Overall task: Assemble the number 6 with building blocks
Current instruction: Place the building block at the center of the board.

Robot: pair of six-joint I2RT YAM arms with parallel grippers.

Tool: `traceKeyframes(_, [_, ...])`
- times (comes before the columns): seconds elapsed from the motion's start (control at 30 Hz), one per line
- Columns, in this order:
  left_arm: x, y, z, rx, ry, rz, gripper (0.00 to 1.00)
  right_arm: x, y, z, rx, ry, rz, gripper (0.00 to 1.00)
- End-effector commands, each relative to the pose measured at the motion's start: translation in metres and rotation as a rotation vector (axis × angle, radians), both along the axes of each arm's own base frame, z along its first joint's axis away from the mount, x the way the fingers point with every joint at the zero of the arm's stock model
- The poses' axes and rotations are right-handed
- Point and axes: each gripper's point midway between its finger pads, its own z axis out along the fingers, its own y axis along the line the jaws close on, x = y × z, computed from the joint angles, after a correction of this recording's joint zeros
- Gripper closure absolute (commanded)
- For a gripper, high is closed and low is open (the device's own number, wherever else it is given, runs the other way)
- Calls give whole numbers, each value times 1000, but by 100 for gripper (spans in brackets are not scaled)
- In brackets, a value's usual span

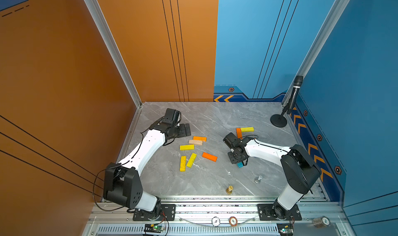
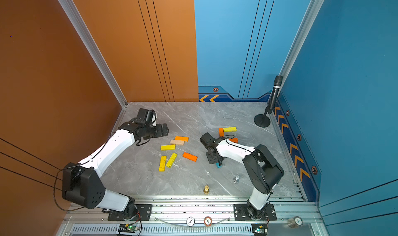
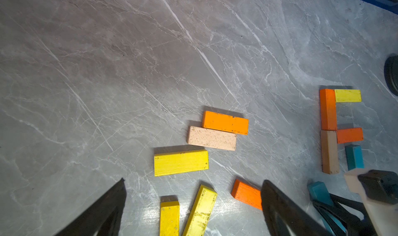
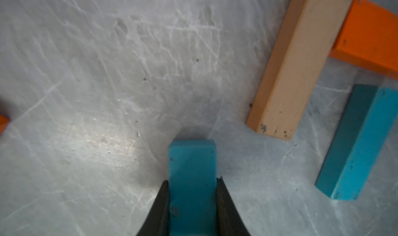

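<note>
I have the right gripper point(image 4: 192, 181) clamped on a teal plank point(image 4: 191, 157), low beside the half-built number 6 point(image 3: 327, 110) at the table's point(image 1: 215, 116) right side, left gripper point(image 1: 187, 129) idle, jaws wide; a skewed set-down, I judge, could nudge the tan plank point(image 4: 297, 69) or laid teal plank point(image 4: 357, 142) out of line.

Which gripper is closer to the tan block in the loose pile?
Left. The left gripper is beside the tan block; the right gripper, shut on a teal block, lies far on its opposite side.
</note>
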Motion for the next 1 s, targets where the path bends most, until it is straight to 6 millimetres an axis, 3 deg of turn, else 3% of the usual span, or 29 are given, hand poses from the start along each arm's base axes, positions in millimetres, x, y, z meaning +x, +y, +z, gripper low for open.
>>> traceKeyframes(0.0, [-3,-1,-7,40,10,-19,2,-9,-6,-13,-26,35,23,74])
traceKeyframes(0.2, [-10,-17,-16,66,31,-72,2,-19,-6,-19,-24,77,7,68])
traceKeyframes(0.53, [-16,-40,-22,61,56,-139,2,-21,-2,36,106,-42,-90,43])
traceKeyframes(0.73, [-17,-43,-22,54,59,-148,2,-56,12,46,170,-32,-127,44])
traceKeyframes(0.83, [-16,-42,-23,63,65,-146,2,-70,28,41,259,19,-138,49])
traceKeyframes(0.97, [-13,-37,-25,68,71,-132,2,-75,24,24,254,52,-177,53])
